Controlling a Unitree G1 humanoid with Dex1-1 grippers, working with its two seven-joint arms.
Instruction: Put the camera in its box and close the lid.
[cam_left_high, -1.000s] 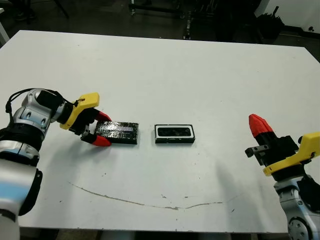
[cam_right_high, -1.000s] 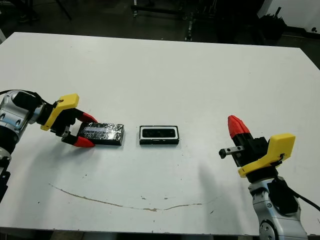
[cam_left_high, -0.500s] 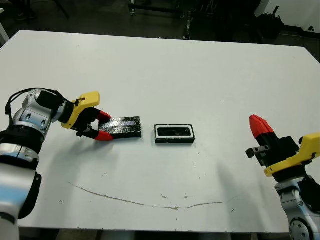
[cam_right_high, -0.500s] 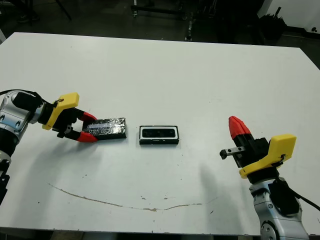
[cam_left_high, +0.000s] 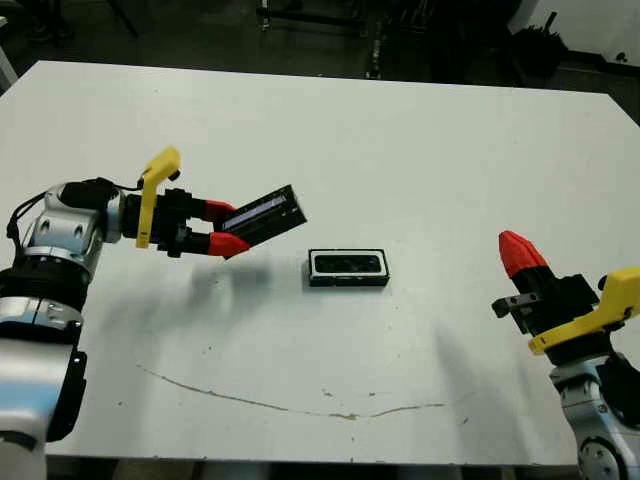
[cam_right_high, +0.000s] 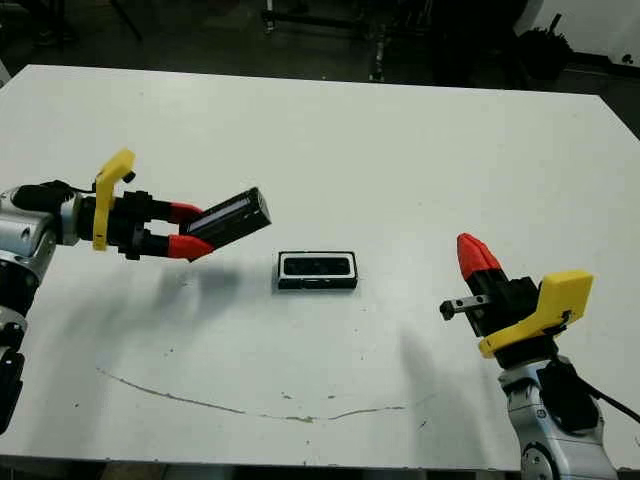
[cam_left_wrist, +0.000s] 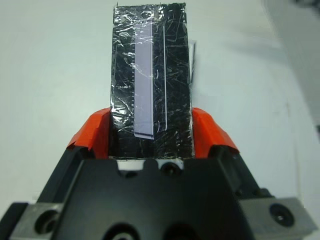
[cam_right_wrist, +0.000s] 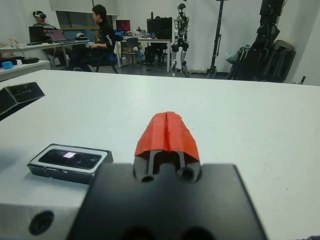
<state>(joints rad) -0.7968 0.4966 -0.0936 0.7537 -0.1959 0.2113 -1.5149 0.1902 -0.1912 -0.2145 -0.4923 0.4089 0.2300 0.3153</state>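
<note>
My left pincer (cam_left_high: 222, 227) is clamped on one end of the lid (cam_left_high: 264, 212), holding it tilted in the air beside the box (cam_left_high: 348, 268), which sits on the white table (cam_left_high: 400, 150) with the camera (cam_left_high: 347, 263) already inside. I should level the lid and square it over the box before lowering. My right pincer (cam_right_wrist: 167, 131), fingers together, rests well apart from the box
</note>
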